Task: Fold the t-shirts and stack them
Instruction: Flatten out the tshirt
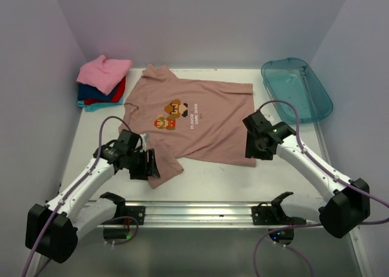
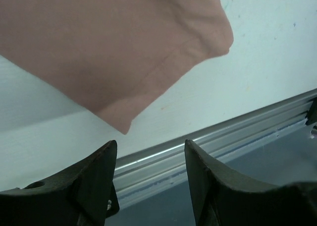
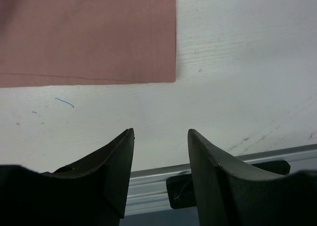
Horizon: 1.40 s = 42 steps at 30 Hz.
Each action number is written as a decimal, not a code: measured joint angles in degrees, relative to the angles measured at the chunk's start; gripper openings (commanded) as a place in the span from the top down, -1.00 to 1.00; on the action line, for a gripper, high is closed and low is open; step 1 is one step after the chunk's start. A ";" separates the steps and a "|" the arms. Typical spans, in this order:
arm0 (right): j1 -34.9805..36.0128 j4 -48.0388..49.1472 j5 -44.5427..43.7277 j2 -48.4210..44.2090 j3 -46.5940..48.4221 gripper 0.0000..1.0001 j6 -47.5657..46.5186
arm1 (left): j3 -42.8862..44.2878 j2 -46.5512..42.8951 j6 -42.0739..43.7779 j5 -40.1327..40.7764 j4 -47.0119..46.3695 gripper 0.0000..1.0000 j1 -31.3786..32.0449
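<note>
**Top, left-wrist and right-wrist views.** The left claw has its two dark fingers set apart with nothing between them. It is poised low over the worktop, and the near sleeve of the dusty pink-brown tee lies just beyond the fingertips, not gripped. The right claw is likewise spread and empty. The tee's near hem corner lies flat on the worktop just ahead of it, clear of both fingers.

The tee is spread open, print side up, across the middle of the worktop, with its collar toward the left and its hem toward the right. The pixel-character print and white text sit on its chest.

At the far left corner is a stack of folded tees, just beside the spread tee's far sleeve: bright pink on top, then dark blue, red and teal.

A translucent teal tub sits at the far right, open side up, near the tee's far hem corner without touching it. Only pale glare shows on its floor.

An aluminium rail runs along the worktop's near edge.
</note>
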<state>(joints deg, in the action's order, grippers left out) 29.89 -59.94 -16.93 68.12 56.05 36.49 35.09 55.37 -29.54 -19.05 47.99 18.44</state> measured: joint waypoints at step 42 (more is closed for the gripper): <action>0.00 12.90 4.48 -1.20 -4.98 0.42 -4.42 | 2.82 24.24 -10.34 14.84 -1.11 1.00 13.64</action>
<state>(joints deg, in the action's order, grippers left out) 29.89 -47.05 -12.45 66.92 51.07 32.08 37.91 79.61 -39.88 -4.21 46.87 32.08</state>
